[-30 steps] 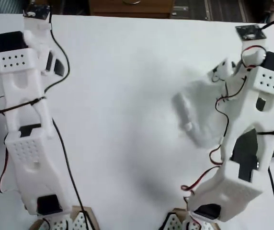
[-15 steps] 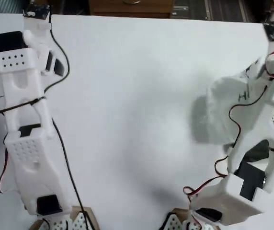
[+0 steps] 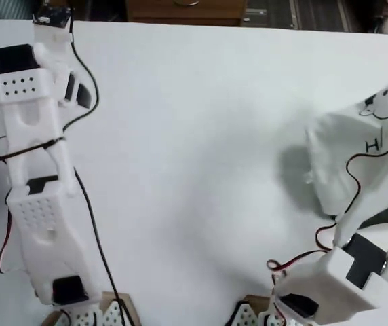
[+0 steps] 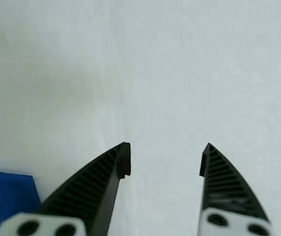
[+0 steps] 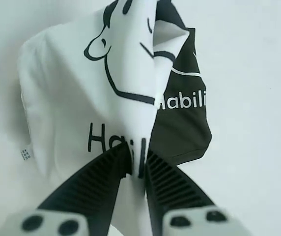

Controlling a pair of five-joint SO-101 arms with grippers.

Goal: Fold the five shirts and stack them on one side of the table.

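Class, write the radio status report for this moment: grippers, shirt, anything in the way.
Left gripper open, above table. Right gripper shut on white shirt. Black cloth lies against the shirt.

Left arm [image 3: 38,170]: we logged white printed housings, one panel with a grid of small round holes and another finely perforated. Black servo blocks were set into the joints. A black cable looped along its length, with a thin red wire near the base.

Right arm [image 3: 357,272]: we noted the same white shells and black servo faces, with red and black wires curling beside it.

Left gripper [image 4: 165,157]: we recorded two black, ribbed, pointed fingers on white mounts with dark round screw holes.

Right gripper [image 5: 135,160]: we found matching black ribbed fingers on white mounts with paired holes.
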